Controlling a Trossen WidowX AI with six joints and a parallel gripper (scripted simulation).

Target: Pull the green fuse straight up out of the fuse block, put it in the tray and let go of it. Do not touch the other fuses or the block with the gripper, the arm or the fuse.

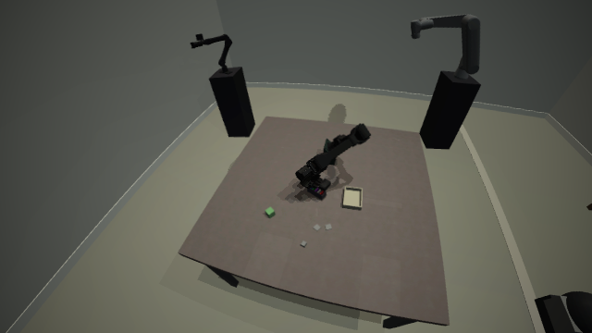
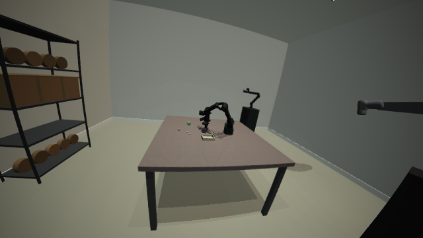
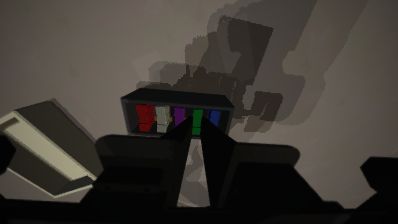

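The green fuse [image 3: 198, 119] stands in the dark fuse block [image 3: 175, 98] [image 1: 318, 196], between the purple fuse [image 3: 179, 116] and the blue fuse [image 3: 214, 118]. My gripper [image 3: 196, 120] is shut on the green fuse, with one fingertip on each side of it. The left finger is very close to the purple fuse; whether they touch I cannot tell. A red fuse [image 3: 145, 117] and a white fuse [image 3: 162, 118] stand further left in the block. The cream tray [image 1: 352, 198] [image 2: 208, 139] [image 3: 42, 145] stands beside the block and looks empty.
A green cube [image 1: 269, 212] [image 2: 188, 123] lies on the table [image 1: 393, 231] [image 2: 211, 158]. Small pale pieces, one of them a light square [image 1: 328, 227], lie in front of the block. The arm [image 1: 330, 154] [image 2: 218, 105] reaches over the block from its base, and its shadow falls behind the block.
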